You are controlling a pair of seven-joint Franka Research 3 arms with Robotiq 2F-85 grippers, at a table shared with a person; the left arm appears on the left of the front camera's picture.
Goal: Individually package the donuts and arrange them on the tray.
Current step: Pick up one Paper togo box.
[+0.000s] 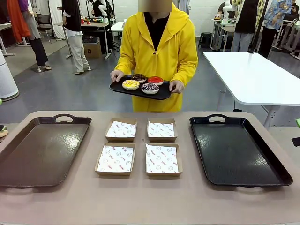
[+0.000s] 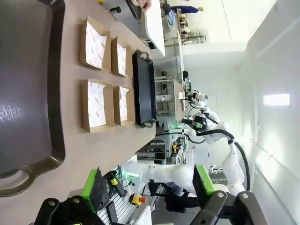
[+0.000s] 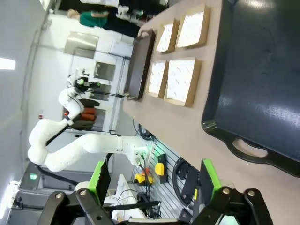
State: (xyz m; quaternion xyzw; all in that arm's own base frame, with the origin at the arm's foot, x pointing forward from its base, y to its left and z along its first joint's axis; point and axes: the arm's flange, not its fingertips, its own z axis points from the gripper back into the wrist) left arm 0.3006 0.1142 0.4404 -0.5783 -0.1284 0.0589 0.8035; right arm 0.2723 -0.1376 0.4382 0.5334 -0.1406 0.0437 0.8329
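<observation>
Beyond the table's far edge a person in a yellow coat holds a small black tray (image 1: 161, 94) with both hands. On it lie the four donuts: yellow-glazed (image 1: 131, 84), chocolate with sprinkles (image 1: 139, 78), glossy red (image 1: 155, 80) and dark purple-brown with sprinkles (image 1: 150, 87). My left gripper (image 2: 147, 187) is open and empty, off the near left end of the table. My right gripper (image 3: 154, 180) is likewise open and empty, past the near right end. Both are far from the donuts.
Four shallow cardboard boxes lined with printed paper sit in a two-by-two block mid-table (image 1: 116, 159) (image 1: 161, 159) (image 1: 121, 130) (image 1: 161, 130). A large brown tray (image 1: 42, 150) lies on the left and a large black tray (image 1: 236, 150) on the right. A white table (image 1: 253, 75) stands behind.
</observation>
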